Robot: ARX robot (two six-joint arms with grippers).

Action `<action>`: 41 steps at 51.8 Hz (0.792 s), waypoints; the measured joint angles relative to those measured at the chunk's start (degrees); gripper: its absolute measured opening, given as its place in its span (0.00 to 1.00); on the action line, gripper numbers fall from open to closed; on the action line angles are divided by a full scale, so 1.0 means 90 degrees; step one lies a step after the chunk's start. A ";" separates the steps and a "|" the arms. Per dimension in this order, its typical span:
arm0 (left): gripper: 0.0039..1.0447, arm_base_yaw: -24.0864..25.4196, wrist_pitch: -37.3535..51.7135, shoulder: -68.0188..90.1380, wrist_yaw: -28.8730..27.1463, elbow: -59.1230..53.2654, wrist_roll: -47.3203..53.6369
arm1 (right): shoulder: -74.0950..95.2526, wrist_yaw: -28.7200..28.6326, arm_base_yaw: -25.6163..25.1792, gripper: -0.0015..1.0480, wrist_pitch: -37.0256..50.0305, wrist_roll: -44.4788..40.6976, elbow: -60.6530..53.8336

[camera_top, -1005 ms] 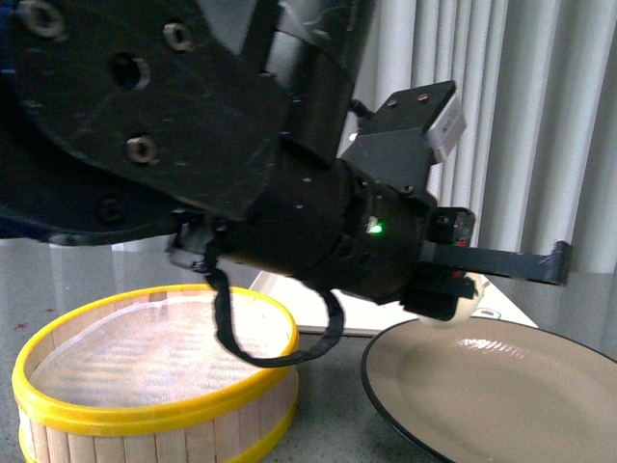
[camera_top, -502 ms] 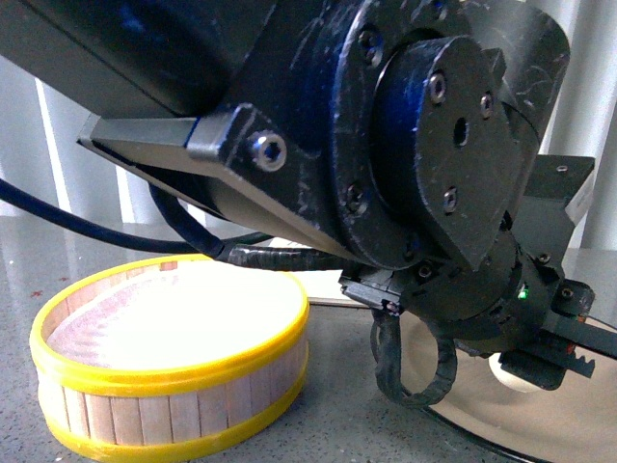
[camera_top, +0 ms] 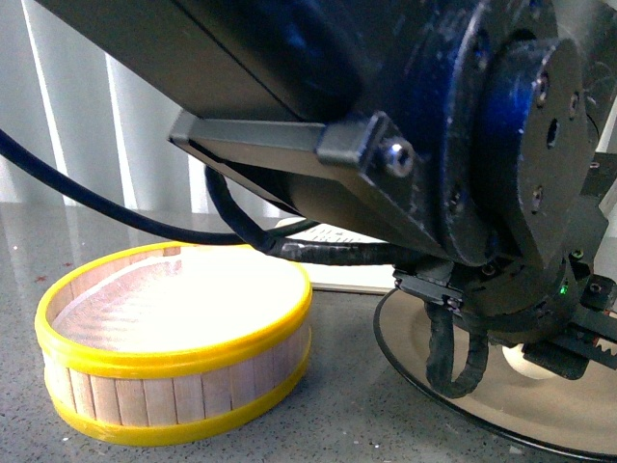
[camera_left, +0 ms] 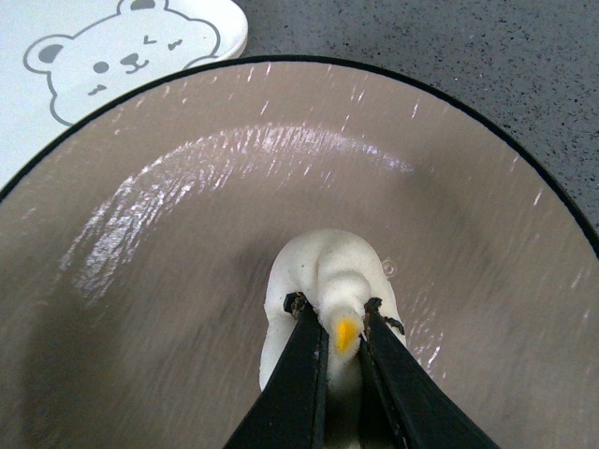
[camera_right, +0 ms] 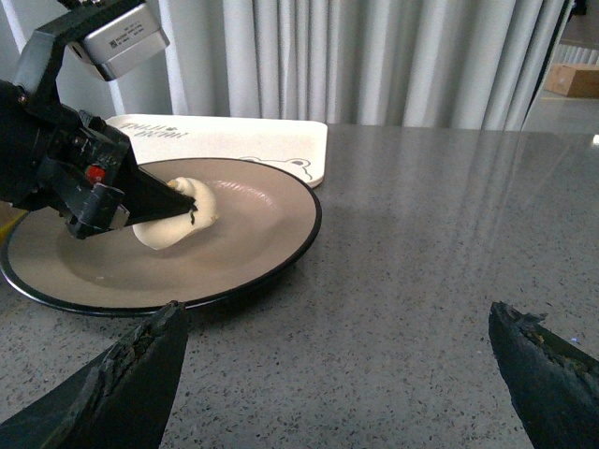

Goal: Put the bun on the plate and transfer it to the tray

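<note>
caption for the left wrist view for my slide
The left gripper pinches the bun at the middle of the beige plate, with the bear-face tray just past the black rim.

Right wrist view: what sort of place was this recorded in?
Probably an indoor lab bench set up like a dining table: grey speckled countertop, white pleated curtains behind, and tableware: a plate, a bear-print tray, a wooden steamer basket.

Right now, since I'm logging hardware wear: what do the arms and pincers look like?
The left arm is scuffed black with round joint plates, bolts, a green light and a black ribbed cable. The left pincer has slim black fingers; the right pincer has broad, rough-edged black ones.
</note>
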 joint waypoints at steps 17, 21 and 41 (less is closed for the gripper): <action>0.22 -0.0036 -0.0369 0.0413 -0.0046 0.0510 -0.0073 | 0.0000 0.0000 0.0000 0.92 0.0000 0.0000 0.0000; 0.34 -0.0036 -0.0396 0.0420 -0.0049 0.0527 -0.0080 | 0.0000 0.0000 0.0000 0.92 0.0000 0.0000 0.0000; 0.95 0.0124 -0.0544 0.0323 0.0287 0.0721 -0.0544 | 0.0000 0.0000 0.0000 0.92 0.0000 0.0000 0.0000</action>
